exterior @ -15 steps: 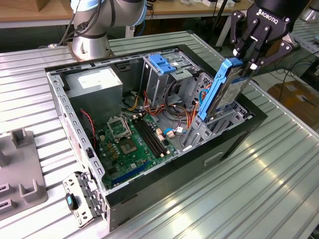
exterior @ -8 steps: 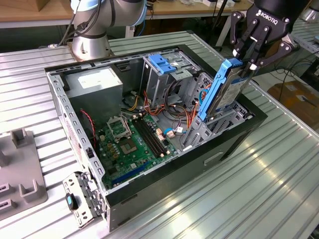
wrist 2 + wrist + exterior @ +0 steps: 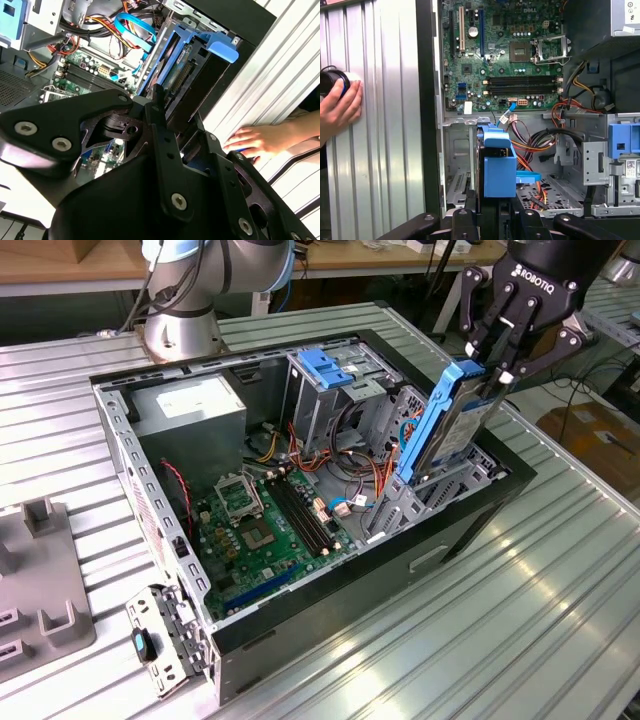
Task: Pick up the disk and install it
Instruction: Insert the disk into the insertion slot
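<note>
While the disk (image 3: 447, 430) leans, jaws clamp its top.

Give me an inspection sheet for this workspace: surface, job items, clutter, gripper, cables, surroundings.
Surface: ribbed metal table, bearing an open computer case.
Job's things: the disk, tilted, lower end down inside the case.
Clutter: grey fixture; loose metal bracket beside the case.
Gripper: gripper shut on the disk's upper end.
Cables: orange and red wires loose inside the case.
Surroundings: a person's hand on the table beside the case.
</note>
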You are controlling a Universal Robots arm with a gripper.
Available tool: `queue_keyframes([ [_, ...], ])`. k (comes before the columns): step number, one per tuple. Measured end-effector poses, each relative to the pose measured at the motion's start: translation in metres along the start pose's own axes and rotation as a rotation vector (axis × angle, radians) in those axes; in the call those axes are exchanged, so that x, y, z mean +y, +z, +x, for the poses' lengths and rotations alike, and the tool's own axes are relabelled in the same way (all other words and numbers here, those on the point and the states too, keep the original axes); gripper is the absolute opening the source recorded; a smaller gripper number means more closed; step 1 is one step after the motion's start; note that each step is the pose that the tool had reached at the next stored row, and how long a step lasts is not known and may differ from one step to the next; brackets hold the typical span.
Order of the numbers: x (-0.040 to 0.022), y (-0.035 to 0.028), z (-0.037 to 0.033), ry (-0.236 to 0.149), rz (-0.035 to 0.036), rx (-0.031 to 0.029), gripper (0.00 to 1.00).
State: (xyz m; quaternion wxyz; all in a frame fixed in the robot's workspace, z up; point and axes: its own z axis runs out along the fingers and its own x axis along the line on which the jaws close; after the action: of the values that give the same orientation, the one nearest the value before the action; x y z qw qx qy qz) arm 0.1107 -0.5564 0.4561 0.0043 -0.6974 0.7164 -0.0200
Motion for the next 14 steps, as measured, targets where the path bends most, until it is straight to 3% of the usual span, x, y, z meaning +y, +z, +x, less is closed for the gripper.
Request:
queue_keyframes([
  [6, -0.0004, 0.0031, -0.0001, 0.0, 0.0, 0.0002, 0.35],
  [9, -0.0002, 0.0096, -0.0002, 0.0, 0.0001, -0.0004, 0.35],
  [14, -0.0001, 0.0126, -0.0004, 0.0, 0.0, 0.0002, 0.35],
])
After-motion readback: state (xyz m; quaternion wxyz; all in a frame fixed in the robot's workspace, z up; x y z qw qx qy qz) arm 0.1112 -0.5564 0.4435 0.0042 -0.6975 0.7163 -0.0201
